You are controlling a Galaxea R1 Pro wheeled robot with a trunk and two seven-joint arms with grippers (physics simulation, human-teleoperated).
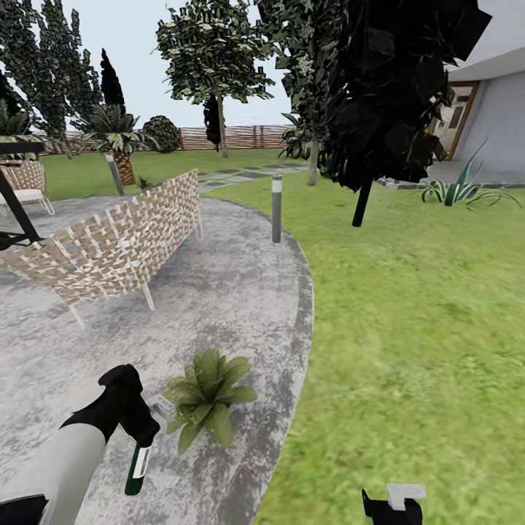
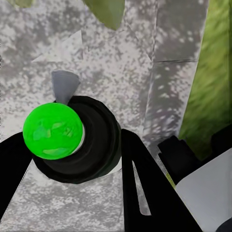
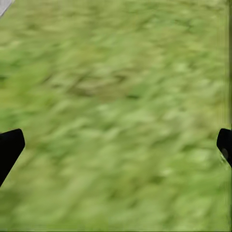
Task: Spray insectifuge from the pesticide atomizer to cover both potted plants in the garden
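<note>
Grey paving (image 1: 240,306): left gripper (image 1: 142,426) clamps the pesticide atomizer (image 1: 138,467) beside a potted plant (image 1: 208,397); spraying due; right gripper (image 1: 394,507) gapes empty

**Greens, greys and black under my arms**

The pesticide atomizer (image 1: 138,465) in my left gripper (image 1: 143,430) is dark green with a white label band and a black top; from my left wrist its top (image 2: 77,140) reads black with a bright glossy green dome. My left forearm is white, the gripper black. The potted plant (image 1: 208,397) beside it has mid-green pointed leaves with paler edges. The paved round (image 1: 240,306) is mottled grey and white. The lawn (image 1: 415,328) is yellowish green. The woven bench (image 1: 117,244) shows a tan-and-white lattice. My right gripper (image 3: 116,145) has black fingertips.
</note>
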